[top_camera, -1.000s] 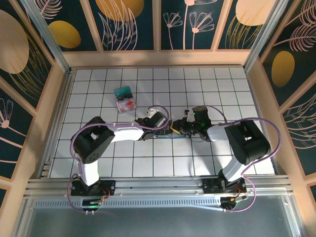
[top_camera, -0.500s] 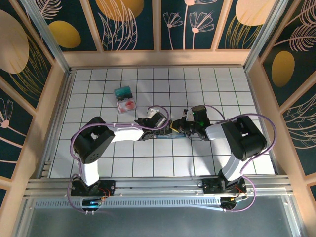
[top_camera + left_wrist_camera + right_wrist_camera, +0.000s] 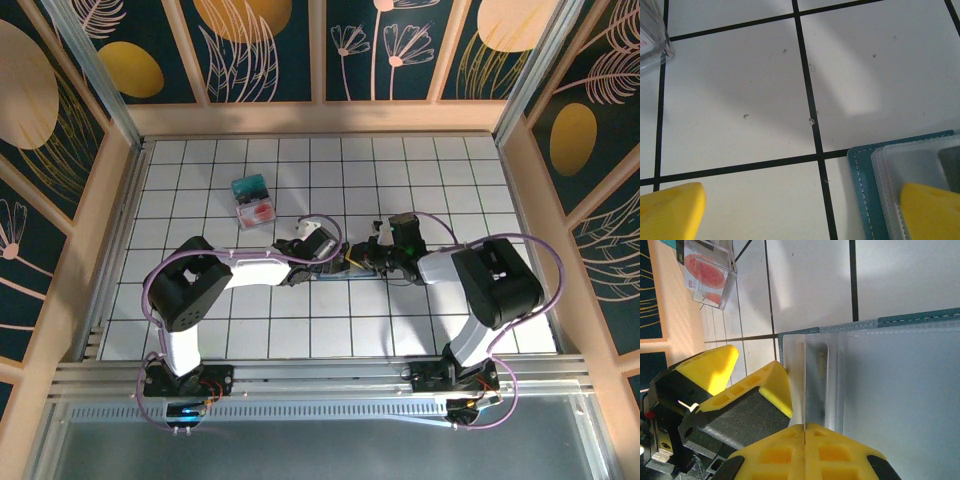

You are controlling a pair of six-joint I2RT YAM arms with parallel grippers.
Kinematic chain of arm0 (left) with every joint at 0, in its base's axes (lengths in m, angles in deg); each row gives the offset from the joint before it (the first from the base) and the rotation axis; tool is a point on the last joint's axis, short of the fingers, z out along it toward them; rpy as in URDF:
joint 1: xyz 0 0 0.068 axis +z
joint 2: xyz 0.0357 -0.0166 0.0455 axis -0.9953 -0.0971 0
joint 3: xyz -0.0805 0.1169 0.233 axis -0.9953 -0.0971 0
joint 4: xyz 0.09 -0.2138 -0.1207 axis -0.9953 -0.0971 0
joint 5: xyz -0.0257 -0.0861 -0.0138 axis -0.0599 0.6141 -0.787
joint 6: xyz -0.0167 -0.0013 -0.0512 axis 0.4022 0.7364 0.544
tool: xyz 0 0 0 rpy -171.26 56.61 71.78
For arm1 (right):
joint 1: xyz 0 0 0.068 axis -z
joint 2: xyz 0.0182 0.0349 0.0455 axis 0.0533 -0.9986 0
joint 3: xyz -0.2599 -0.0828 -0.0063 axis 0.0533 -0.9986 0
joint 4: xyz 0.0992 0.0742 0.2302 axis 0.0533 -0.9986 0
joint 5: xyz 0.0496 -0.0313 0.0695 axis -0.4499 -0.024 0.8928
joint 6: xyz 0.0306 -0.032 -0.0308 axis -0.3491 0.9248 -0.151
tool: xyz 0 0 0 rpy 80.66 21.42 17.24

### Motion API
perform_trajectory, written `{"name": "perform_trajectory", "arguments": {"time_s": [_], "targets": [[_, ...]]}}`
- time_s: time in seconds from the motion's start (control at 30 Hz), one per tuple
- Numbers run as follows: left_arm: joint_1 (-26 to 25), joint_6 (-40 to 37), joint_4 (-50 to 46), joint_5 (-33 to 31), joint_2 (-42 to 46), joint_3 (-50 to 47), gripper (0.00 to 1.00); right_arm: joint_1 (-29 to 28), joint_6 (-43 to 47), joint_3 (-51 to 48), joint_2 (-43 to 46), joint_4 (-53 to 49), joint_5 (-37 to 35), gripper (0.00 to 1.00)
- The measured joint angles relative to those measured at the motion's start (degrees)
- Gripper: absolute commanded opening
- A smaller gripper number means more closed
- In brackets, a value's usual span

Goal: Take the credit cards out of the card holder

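Observation:
The card holder (image 3: pixel 910 317), slate-blue with clear pockets, lies open and flat on the tiles, mostly hidden under both grippers in the top view (image 3: pixel 352 277). My right gripper (image 3: pixel 805 432) is shut on a thin pale sheet edge that stands up out of the holder's left clear pocket. Whether that edge is one of the credit cards or the pocket's own plastic I cannot tell. My left gripper (image 3: pixel 800 212) is wide open. One of its fingers (image 3: pixel 930 210) rests on the holder's (image 3: pixel 860 195) clear pocket and the other sits on bare tile. In the top view the two grippers (image 3: pixel 335 262) (image 3: pixel 362 262) meet nose to nose.
A clear box (image 3: pixel 252 201) holding teal and red-pink cards sits on the tiles behind and left of the grippers, and its corner shows in the wrist views (image 3: pixel 707 272) (image 3: pixel 650 35). Wooden walls (image 3: pixel 110 240) ring the white tiled floor.
My right gripper's jaws have closed fully and it has edged slightly left towards the left gripper. The left arm has stayed put, still open.

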Motion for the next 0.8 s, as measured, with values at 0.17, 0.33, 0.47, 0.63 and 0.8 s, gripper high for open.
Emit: {"name": "perform_trajectory", "arguments": {"time_s": [0.17, 0.33, 0.47, 0.63, 0.8], "targets": [[0.0, 0.0, -0.2, -0.9, 0.0, 0.0, 0.99, 0.0, 0.8, 0.0, 1.2, -1.9, -1.1, 0.00], [0.0, 0.0, -0.2, -1.2, 0.0, 0.0, 0.99, 0.2, 1.8, -0.1, 2.6, -3.9, -2.0, 0.00], [0.0, 0.0, -0.4, -1.3, 0.2, -0.2, 0.99, 0.6, 2.5, -0.5, 4.5, -5.8, -3.1, 0.00], [0.0, 0.0, -1.3, -1.5, 1.1, -0.5, 0.99, 1.1, 4.1, -0.7, 7.1, -8.9, -4.7, 0.00], [0.0, 0.0, -1.7, -1.6, 3.6, -1.2, 0.99, 1.6, 6.2, -0.7, 10.4, -12.2, -6.5, 0.00]]}}
